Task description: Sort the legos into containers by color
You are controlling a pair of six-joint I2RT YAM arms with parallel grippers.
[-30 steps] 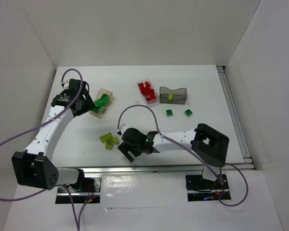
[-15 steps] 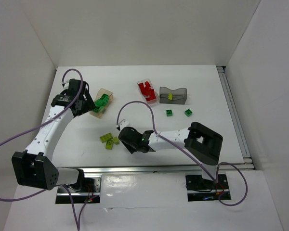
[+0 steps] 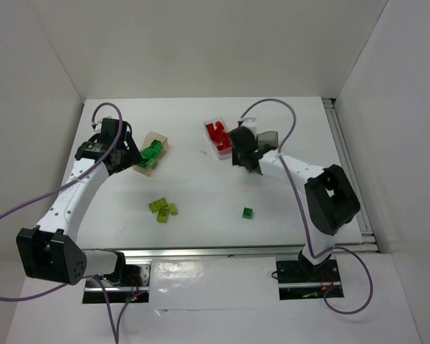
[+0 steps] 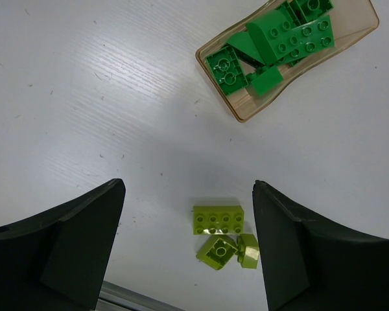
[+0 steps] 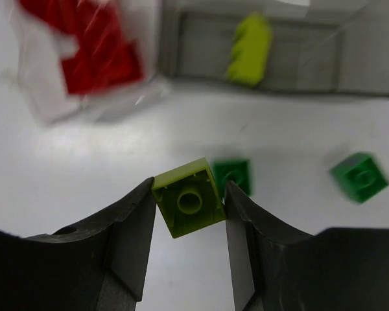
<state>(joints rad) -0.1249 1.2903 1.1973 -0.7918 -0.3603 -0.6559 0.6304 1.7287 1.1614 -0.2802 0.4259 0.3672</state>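
White table point(image 3: 201, 193): lime brick point(image 5: 188, 206) clamped between right jaws; left jaws apart.

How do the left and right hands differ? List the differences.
The left hand is open and empty; the right hand is shut on a lime brick. The left is near the tan box; the right is near the grey box. Both are black.

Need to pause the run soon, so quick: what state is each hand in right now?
Left hand: open, holding nothing.
Right hand: closed on a lime yellow-green lego.
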